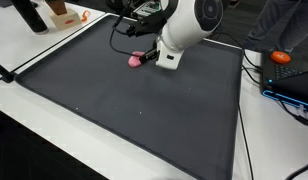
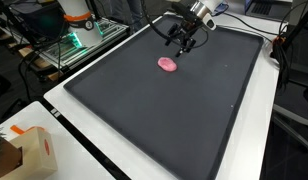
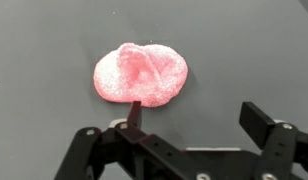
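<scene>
A pink, lumpy soft object (image 3: pixel 140 74) lies on the dark grey mat (image 3: pixel 244 50). It also shows in both exterior views (image 1: pixel 135 60) (image 2: pixel 168 65). My gripper (image 3: pixel 197 112) is open and empty, just above the mat. One fingertip is at the near edge of the pink object; the other finger stands apart over bare mat. In an exterior view the gripper (image 2: pixel 184 38) hangs a little beyond the pink object. In an exterior view the arm's white wrist (image 1: pixel 174 50) sits right beside the object.
The mat (image 1: pixel 144 110) covers most of a white table (image 2: pixel 64 110). A cardboard box (image 2: pixel 29 150) stands at one table corner. An orange object (image 1: pixel 282 57) and cables lie beside the mat. Dark items and a wooden piece (image 1: pixel 62 15) stand at the back.
</scene>
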Available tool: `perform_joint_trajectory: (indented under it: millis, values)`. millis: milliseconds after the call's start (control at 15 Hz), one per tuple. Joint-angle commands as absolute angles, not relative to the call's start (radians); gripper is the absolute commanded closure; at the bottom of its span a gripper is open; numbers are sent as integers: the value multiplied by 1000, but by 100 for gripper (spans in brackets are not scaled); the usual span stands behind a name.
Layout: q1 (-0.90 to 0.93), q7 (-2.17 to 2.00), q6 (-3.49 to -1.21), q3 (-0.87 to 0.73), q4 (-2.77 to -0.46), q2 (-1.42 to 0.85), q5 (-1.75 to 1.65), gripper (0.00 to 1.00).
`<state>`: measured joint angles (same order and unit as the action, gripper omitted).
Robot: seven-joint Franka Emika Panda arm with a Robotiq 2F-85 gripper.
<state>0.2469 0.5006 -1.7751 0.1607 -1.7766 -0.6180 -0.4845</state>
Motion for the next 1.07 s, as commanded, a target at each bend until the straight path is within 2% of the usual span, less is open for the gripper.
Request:
perform_joint_trajectory:
  millis: [0,1000]
  values:
    - [237,503,-1770,166,-1740,-647,-493,0]
    - [138,286,-1764,124,-1550,-707,-254,0]
